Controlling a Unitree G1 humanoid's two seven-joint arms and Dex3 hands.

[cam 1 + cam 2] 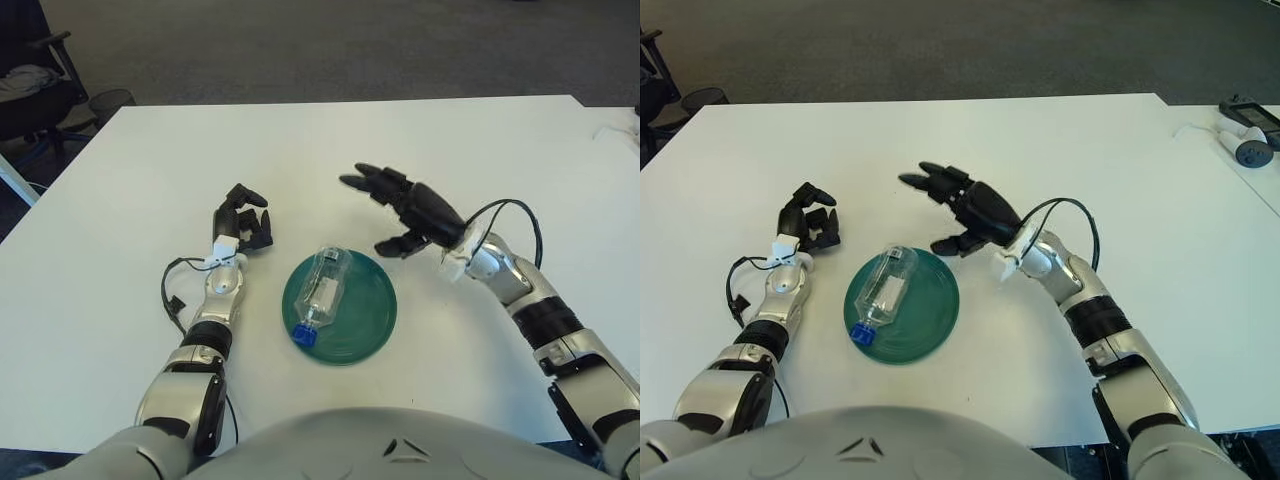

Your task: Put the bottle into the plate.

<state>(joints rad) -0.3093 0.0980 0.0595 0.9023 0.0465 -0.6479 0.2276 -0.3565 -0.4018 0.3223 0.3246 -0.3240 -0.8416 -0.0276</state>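
Observation:
A clear plastic bottle (323,291) with a blue cap lies on its side in the green plate (365,322), cap toward me. My right hand (404,205) is raised above the table, up and to the right of the plate, fingers spread and holding nothing. It is apart from the bottle. My left hand (243,222) shows left of the plate with its fingers curled, holding nothing.
The white table (340,150) spreads wide around the plate. A black office chair (35,85) stands off the far left corner. White devices with cables (1245,140) lie at the table's far right edge.

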